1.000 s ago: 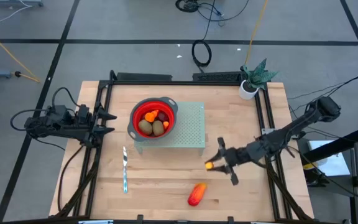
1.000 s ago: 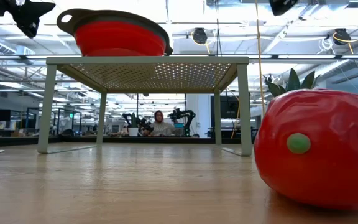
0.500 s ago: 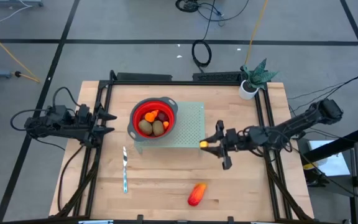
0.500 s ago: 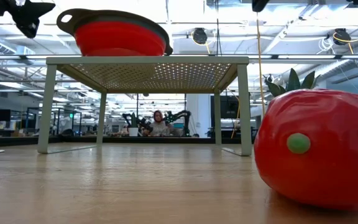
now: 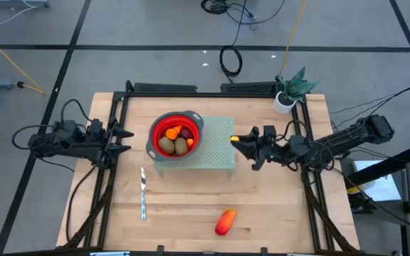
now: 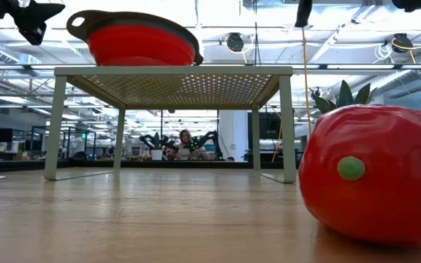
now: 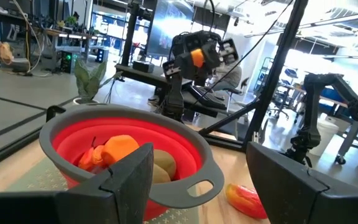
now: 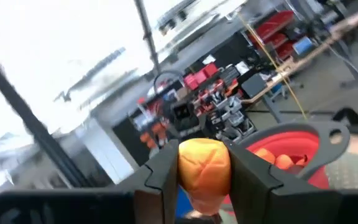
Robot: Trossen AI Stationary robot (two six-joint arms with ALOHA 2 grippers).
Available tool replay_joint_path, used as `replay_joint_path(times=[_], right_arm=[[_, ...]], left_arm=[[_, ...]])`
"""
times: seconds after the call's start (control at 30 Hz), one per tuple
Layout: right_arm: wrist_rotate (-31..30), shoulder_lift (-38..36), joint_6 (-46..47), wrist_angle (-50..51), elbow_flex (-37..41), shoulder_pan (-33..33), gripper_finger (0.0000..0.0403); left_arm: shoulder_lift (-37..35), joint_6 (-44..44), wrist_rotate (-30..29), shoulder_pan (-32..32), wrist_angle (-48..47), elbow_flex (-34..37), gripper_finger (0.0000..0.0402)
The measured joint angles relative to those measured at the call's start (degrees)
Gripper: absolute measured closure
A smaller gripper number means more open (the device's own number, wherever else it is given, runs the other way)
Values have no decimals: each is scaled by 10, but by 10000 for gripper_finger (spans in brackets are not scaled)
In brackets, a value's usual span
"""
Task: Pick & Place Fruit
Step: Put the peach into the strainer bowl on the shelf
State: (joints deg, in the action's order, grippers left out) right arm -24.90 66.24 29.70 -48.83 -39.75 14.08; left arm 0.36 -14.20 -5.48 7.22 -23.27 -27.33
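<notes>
Presently, taking the red bowl [image 5: 176, 135] as reference: nearest the table's front edge, well apart from it, lies the elongated red-orange piece [image 5: 225, 221]. The right gripper [image 5: 238, 141] is stretched level toward the bowl over the green rack [image 5: 219, 151], fingers clamped on a small orange fruit [image 8: 204, 164]. Brown-green ovals [image 5: 173, 146] lie inside the bowl. To its left, the left gripper [image 5: 123, 139] waits, fingers spread.

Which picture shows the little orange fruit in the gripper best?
The right wrist view: the orange fruit fills the middle, pinched in the right gripper. The high view shows it as a tiny dot, the left wrist view small and far off. The low view misses it.
</notes>
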Motion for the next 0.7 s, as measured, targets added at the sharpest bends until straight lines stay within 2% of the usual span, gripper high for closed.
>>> replay_joint_path(times=[0.13,0.33,0.5,0.7], right_arm=[[-24,0,106,-7,0,-7,301],[-24,0,241,-7,0,-14,302],[-24,0,292,-7,0,-14,300],[-24,0,296,-7,0,-14,301]], left_arm=[[0,0,0,0,1,0,144],[0,0,0,0,27,0,144],[0,-11,-1,0,51,0,144],[0,-7,-23,0,56,0,144]])
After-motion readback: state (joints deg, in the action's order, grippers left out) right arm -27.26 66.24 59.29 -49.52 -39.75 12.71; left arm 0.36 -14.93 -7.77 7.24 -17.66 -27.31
